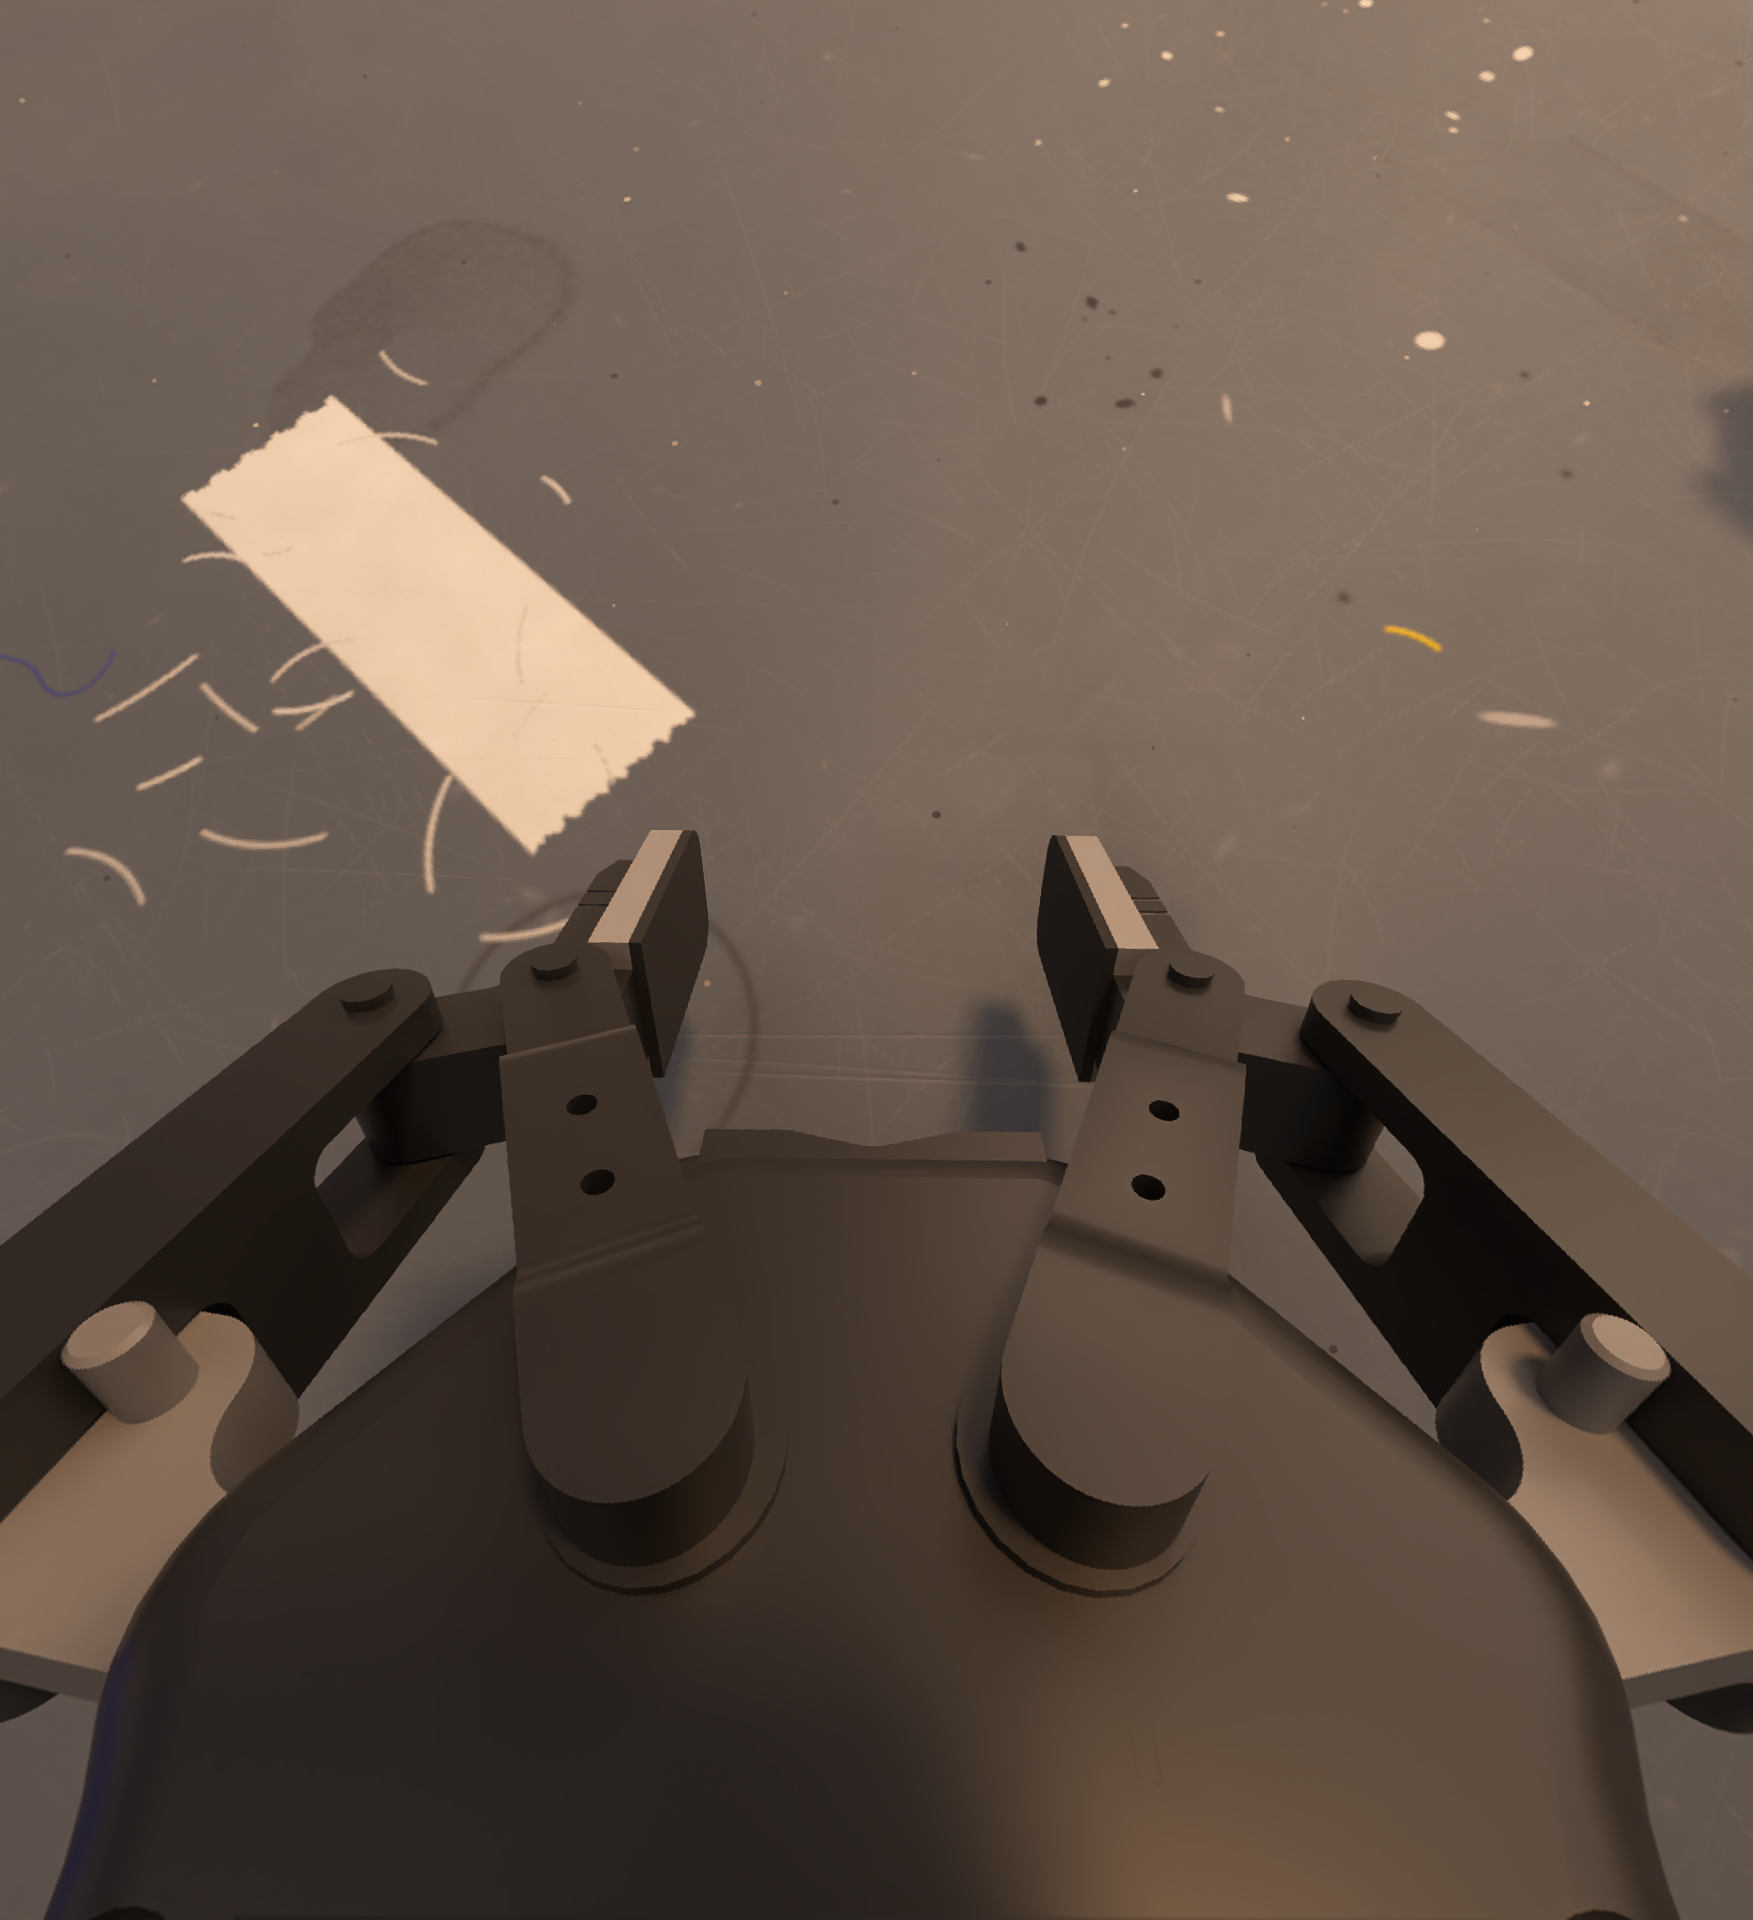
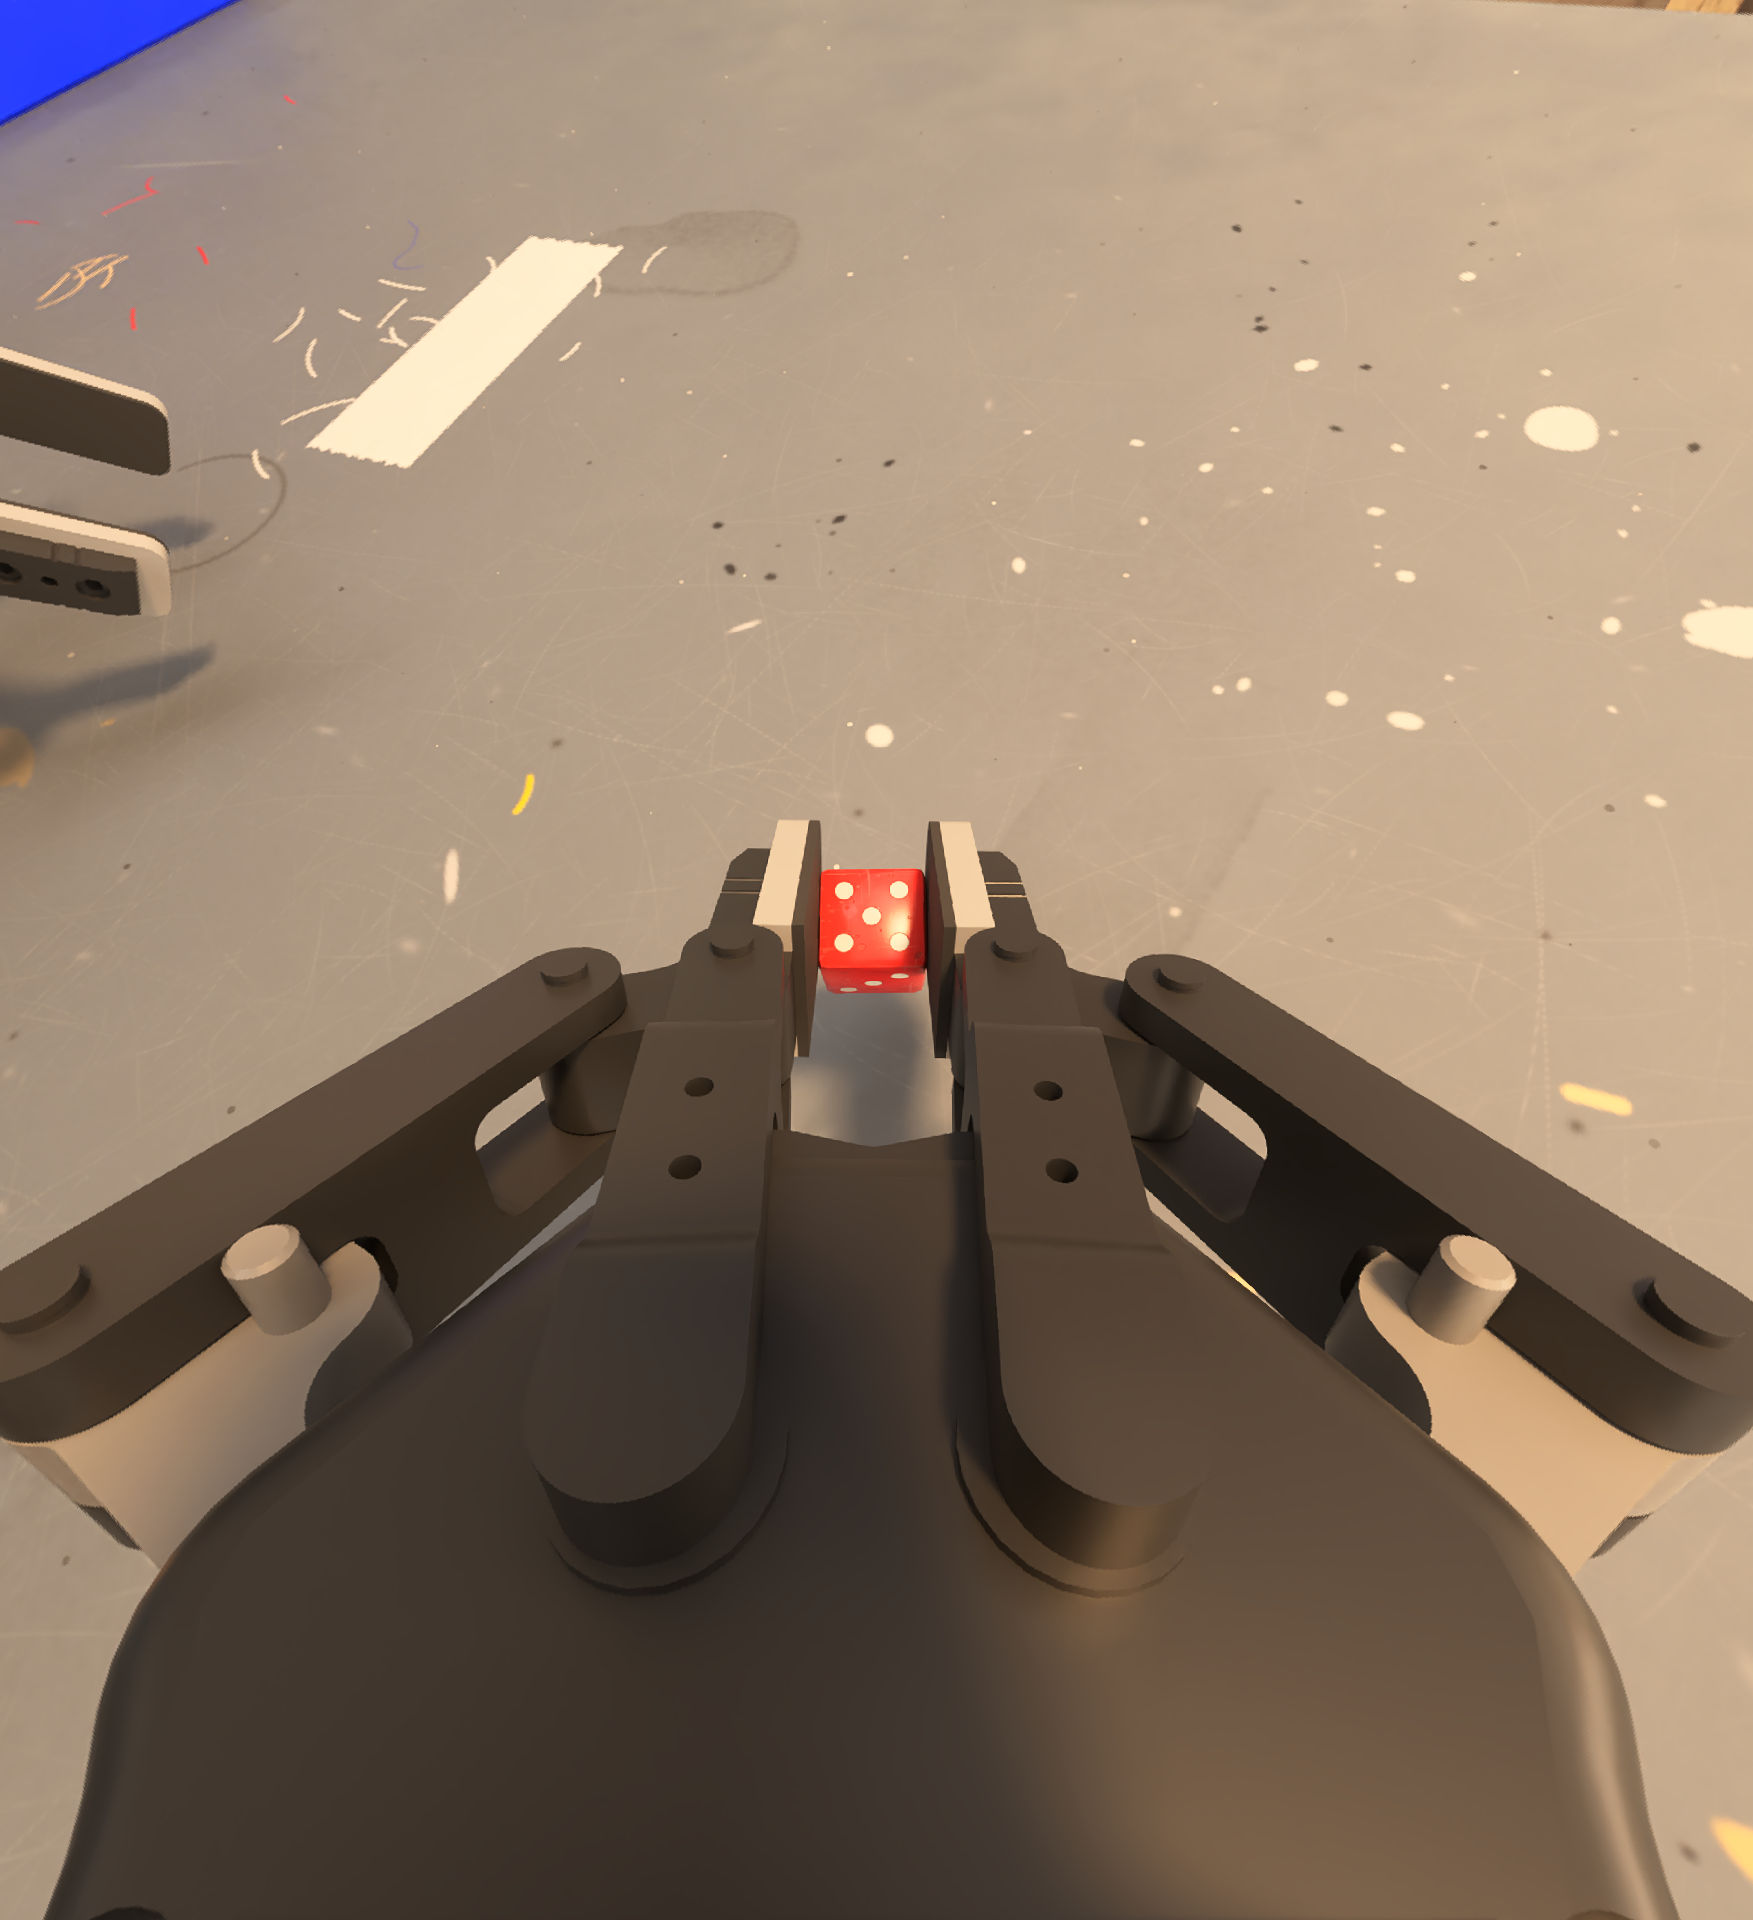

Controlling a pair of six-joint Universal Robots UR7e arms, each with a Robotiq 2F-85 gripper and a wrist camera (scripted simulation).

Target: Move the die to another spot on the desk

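A small red die (image 2: 872, 928) with white pips sits between the two pads of my right gripper (image 2: 872, 914), which is shut on it just above or at the grey desk (image 2: 1163, 312); contact with the desk cannot be told. My left gripper (image 1: 872, 935) is open and empty above the desk (image 1: 955, 416). It also shows in the right wrist view (image 2: 155, 499) at the far left, fingers apart. The die does not show in the left wrist view.
A strip of pale tape (image 1: 436, 623) lies on the desk ahead-left of my left gripper; it also shows in the right wrist view (image 2: 467, 348). Paint specks and scratches mark the desk. A blue area (image 2: 10, 62) borders the desk's far left.
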